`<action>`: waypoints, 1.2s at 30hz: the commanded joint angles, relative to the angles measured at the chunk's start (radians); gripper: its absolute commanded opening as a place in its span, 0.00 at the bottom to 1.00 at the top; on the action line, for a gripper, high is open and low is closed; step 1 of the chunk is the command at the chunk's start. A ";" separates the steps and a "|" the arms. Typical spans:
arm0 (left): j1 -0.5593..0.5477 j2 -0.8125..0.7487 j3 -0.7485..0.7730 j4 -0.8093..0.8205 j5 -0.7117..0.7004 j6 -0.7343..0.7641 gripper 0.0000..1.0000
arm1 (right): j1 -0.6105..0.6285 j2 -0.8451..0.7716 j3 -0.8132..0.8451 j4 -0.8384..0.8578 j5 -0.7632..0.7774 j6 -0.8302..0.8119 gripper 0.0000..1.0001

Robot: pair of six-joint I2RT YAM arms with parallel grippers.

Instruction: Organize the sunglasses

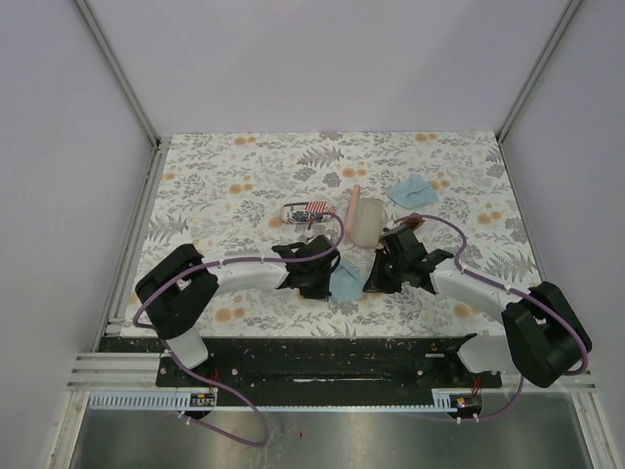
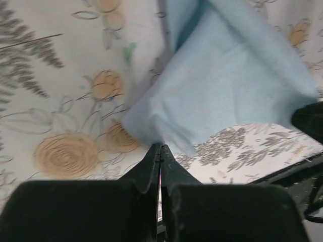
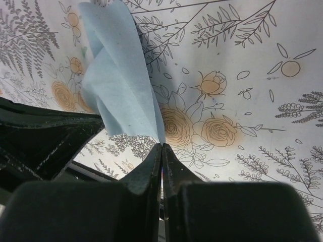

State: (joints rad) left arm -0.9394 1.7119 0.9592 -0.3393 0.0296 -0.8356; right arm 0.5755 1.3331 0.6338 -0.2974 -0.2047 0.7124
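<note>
So both arms meet mid-frame in the top view. The left gripper (image 2: 160,150) and right gripper (image 3: 161,147) are each pinched tight on a corner of the soft light-blue cleaning cloth (image 1: 347,285), I'd guess to stretch it between them for folding. The glossy reddish-brown sunglasses (image 1: 414,226) sit just above the right gripper, beside the pale oblong case (image 1: 366,223), with nothing holding them.

The right claw (image 3: 161,147) has its two black fingers pressed together on the bottom corner of a crumpled blue cloth (image 3: 118,85), with the flowery counter (image 3: 242,101) behind it.
</note>
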 commanded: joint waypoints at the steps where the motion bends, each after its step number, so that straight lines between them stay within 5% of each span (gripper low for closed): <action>1: 0.004 -0.080 -0.014 -0.121 -0.131 0.030 0.00 | 0.007 -0.052 0.027 -0.011 -0.027 0.018 0.06; 9: 0.002 -0.149 -0.028 -0.207 -0.178 0.047 0.00 | 0.007 -0.069 0.009 -0.017 -0.071 0.039 0.06; 13: -0.022 -0.123 -0.036 -0.179 -0.152 0.033 0.30 | 0.006 -0.078 -0.023 0.001 -0.079 0.059 0.06; 16: -0.044 -0.109 -0.040 -0.142 -0.149 0.012 0.38 | 0.006 -0.095 -0.040 0.007 -0.081 0.070 0.05; 36: -0.085 0.018 0.102 -0.168 -0.255 -0.003 0.38 | 0.007 -0.169 -0.137 -0.016 -0.082 0.071 0.05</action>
State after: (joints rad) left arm -1.0187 1.7115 1.0199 -0.5228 -0.1963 -0.8360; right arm 0.5758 1.1801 0.5037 -0.3153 -0.2764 0.7853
